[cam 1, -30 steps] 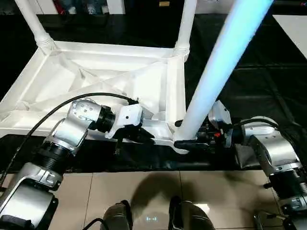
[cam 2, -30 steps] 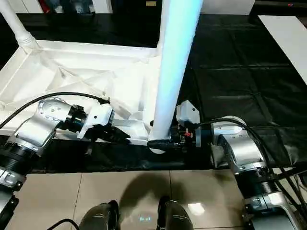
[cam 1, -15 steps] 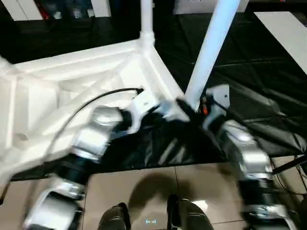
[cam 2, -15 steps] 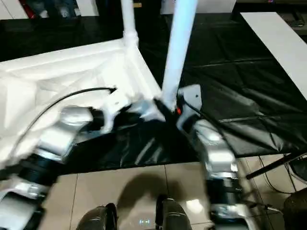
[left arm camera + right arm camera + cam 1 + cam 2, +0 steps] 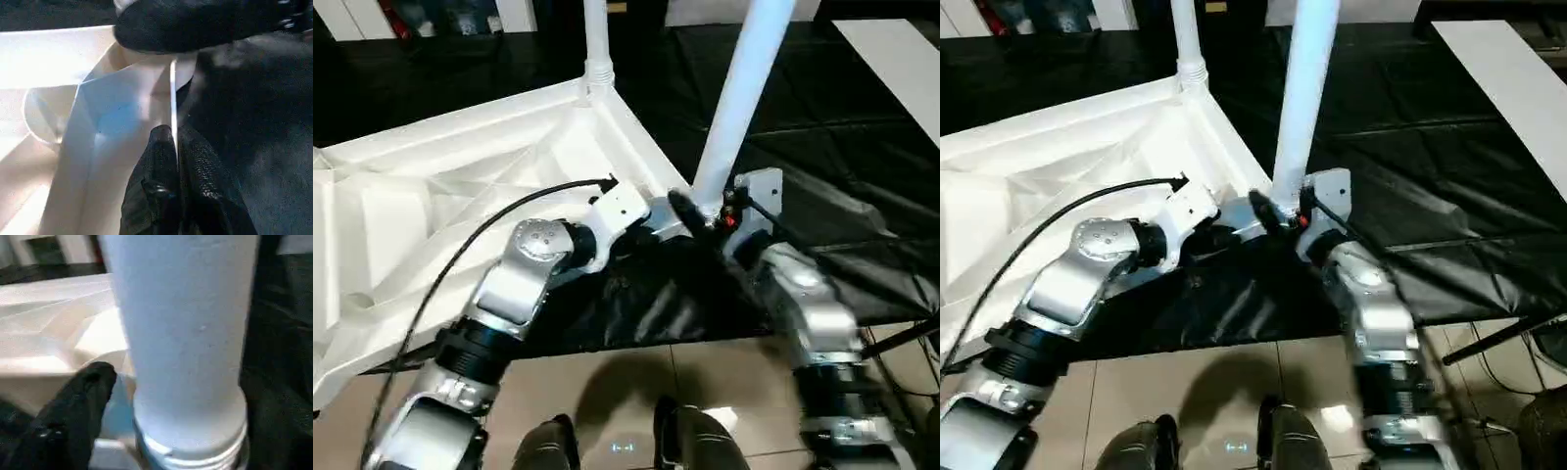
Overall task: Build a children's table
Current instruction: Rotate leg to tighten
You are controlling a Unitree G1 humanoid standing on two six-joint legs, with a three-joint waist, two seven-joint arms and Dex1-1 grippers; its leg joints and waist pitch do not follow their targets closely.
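Observation:
The children's table lies upside down: its white ribbed top rests on the black cover. One white leg stands in the far corner socket and another leg stands in the near corner. My left gripper is shut on the top's thin rim beside that near corner. My right gripper is at the base of the near leg, open, with one black finger a little off the tube. The leg's ribbed foot sits at the socket.
The black-covered worktable stretches to the right and back. A white surface lies at the far right. Tiled floor runs below the table's front edge. A black cable loops over my left forearm.
The tabletop has been turned. Both grippers have stayed at the same near corner. The right gripper's fingers have come away from the leg's base.

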